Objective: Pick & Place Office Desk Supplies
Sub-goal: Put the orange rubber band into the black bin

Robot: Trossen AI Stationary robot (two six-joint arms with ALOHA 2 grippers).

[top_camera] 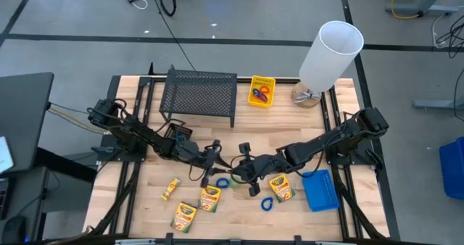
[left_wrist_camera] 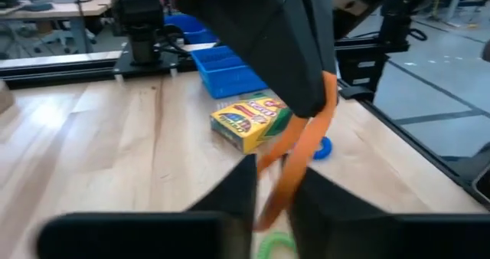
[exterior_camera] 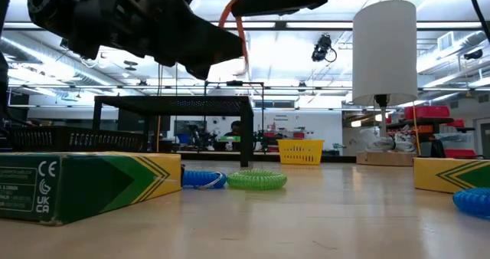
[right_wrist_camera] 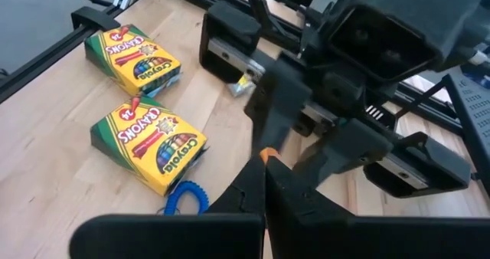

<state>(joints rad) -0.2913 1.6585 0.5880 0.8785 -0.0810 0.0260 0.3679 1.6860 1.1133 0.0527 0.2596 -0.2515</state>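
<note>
Orange loop (left_wrist_camera: 302, 155) hangs above the bench's middle, pinched at opposite ends by the left gripper (left_wrist_camera: 274, 201) and the right gripper (right_wrist_camera: 264, 175), over a green loop (exterior_camera: 256, 180).

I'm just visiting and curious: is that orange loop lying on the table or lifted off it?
Lifted. The orange loop hangs above the table, stretched between both arms: the right gripper holds one end, the left gripper closes around the other.

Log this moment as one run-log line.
stage: handover above table centre | left gripper: closing on orange loop | right gripper: shut on orange loop
</note>
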